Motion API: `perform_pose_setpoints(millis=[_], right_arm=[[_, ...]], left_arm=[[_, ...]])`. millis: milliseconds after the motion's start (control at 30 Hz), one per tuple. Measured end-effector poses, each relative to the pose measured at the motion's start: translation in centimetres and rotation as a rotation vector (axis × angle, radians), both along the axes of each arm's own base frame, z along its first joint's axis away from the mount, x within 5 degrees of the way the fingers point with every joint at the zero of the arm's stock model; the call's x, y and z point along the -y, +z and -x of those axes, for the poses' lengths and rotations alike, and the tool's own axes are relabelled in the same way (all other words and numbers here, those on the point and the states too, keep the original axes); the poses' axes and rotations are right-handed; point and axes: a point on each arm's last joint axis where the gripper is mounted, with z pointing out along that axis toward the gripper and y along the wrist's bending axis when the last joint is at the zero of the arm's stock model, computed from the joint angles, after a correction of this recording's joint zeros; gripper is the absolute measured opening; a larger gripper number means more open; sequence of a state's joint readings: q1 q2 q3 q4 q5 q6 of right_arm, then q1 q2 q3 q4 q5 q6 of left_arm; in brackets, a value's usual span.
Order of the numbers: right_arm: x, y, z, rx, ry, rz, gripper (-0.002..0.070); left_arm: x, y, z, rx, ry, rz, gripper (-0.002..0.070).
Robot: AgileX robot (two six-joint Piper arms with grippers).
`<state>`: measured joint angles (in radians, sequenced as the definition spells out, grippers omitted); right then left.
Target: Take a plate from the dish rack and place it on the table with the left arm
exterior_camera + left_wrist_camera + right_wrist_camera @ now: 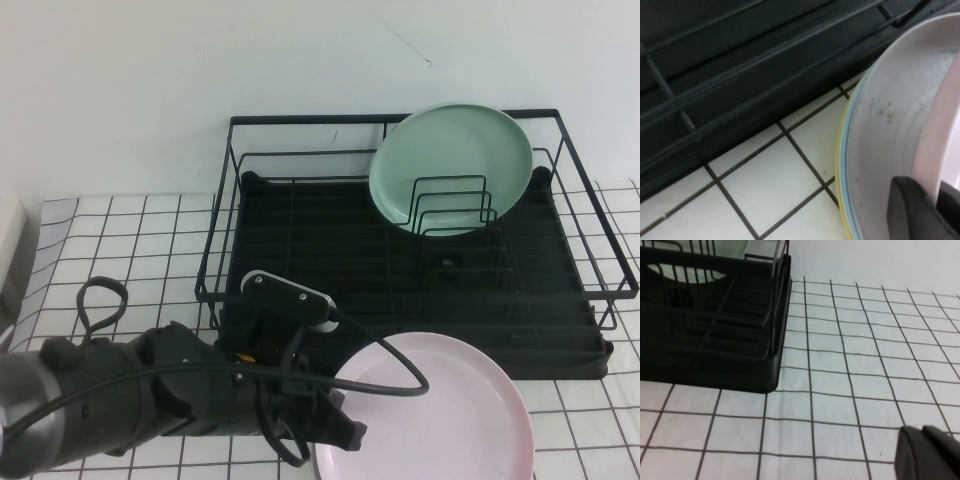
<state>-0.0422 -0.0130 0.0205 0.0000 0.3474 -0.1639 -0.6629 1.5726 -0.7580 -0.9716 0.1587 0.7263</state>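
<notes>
The pale pink plate (430, 410) is out of the dish rack (400, 270) and sits low over the table (120, 240) just in front of the rack's front edge. My left gripper (340, 430) is shut on the plate's left rim. In the left wrist view another pale plate, stacked on blue and yellow ones, fills the side, with the pink plate's rim pinched in my left gripper (935, 192) between two black fingers (910, 210). I cannot tell whether the plate touches the table. My right gripper (921, 434) is shut and empty, low over the table (850, 365) to the right of the rack (710, 340).
A mint green plate (450, 165) stands upright in the wire dividers at the rack's back right. A white object (10, 250) sits at the far left edge. The rack's black base (740, 60) lies close beside the held plate.
</notes>
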Motion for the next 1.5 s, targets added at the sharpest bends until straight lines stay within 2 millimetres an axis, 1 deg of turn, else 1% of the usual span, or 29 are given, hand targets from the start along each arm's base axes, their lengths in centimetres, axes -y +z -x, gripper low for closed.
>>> perform_pose_setpoints(millis=[100, 167, 233, 333, 400, 433, 500, 567, 633, 700, 767, 833, 867, 933, 1067, 1233, 1300, 1400, 1500], right_arm=[[0.0, 0.0, 0.0, 0.000, 0.000, 0.000, -0.0003], [0.0, 0.0, 0.0, 0.000, 0.000, 0.000, -0.0003], [0.0, 0.0, 0.0, 0.000, 0.000, 0.000, -0.0003], [0.0, 0.0, 0.0, 0.000, 0.000, 0.000, -0.0003], [0.0, 0.0, 0.0, 0.000, 0.000, 0.000, -0.0003], [0.0, 0.0, 0.0, 0.000, 0.000, 0.000, -0.0003], [0.0, 0.0, 0.0, 0.000, 0.000, 0.000, -0.0003], [0.0, 0.0, 0.0, 0.000, 0.000, 0.000, -0.0003], [0.0, 0.0, 0.0, 0.000, 0.000, 0.000, -0.0003], [0.0, 0.0, 0.0, 0.000, 0.000, 0.000, -0.0003], [0.0, 0.0, 0.0, 0.000, 0.000, 0.000, -0.0003], [0.0, 0.0, 0.0, 0.000, 0.000, 0.000, -0.0003], [0.0, 0.0, 0.0, 0.000, 0.000, 0.000, -0.0003], [0.0, 0.0, 0.0, 0.000, 0.000, 0.000, -0.0003], [0.0, 0.0, 0.0, 0.000, 0.000, 0.000, -0.0003], [0.0, 0.0, 0.0, 0.000, 0.000, 0.000, -0.0003], [0.0, 0.0, 0.0, 0.000, 0.000, 0.000, -0.0003], [0.0, 0.0, 0.0, 0.000, 0.000, 0.000, -0.0003], [0.0, 0.0, 0.0, 0.000, 0.000, 0.000, -0.0003]], left_arm=[[0.0, 0.0, 0.0, 0.005, -0.017, -0.012, 0.0020], [0.0, -0.1, 0.1, 0.011, -0.034, -0.023, 0.0057], [0.0, -0.1, 0.1, 0.010, -0.044, -0.028, 0.0134], [0.0, -0.1, 0.2, 0.010, -0.048, -0.030, 0.0298], [0.0, -0.1, 0.2, 0.009, -0.049, -0.030, 0.0382], [0.0, -0.1, 0.2, 0.009, -0.049, -0.030, 0.0412], [0.0, -0.1, 0.2, 0.009, -0.049, -0.030, 0.0434], [0.0, 0.0, 0.1, 0.011, -0.051, -0.027, 0.0423], [0.2, 0.3, 0.0, 0.015, -0.055, -0.018, 0.0379], [0.5, 0.7, -0.2, 0.018, -0.066, -0.009, 0.0312], [0.7, 1.3, -0.3, 0.025, -0.080, 0.000, 0.0221], [0.8, 2.1, -0.2, 0.035, -0.098, 0.016, 0.0109], [0.9, 2.5, -0.1, 0.041, -0.113, 0.022, 0.0071], [1.0, 3.5, 0.1, 0.052, -0.133, 0.042, 0.0033], [1.1, 5.6, 0.8, 0.059, -0.192, 0.081, 0.0006], [1.0, 7.8, 2.3, 0.037, -0.302, 0.107, 0.0001], [0.8, 8.9, 2.7, 0.057, -0.344, 0.099, 0.0001], [0.1, 10.8, 3.1, 0.117, -0.358, 0.059, 0.0001], [-1.4, 12.9, 3.3, 0.211, -0.306, -0.032, 0.0001]])
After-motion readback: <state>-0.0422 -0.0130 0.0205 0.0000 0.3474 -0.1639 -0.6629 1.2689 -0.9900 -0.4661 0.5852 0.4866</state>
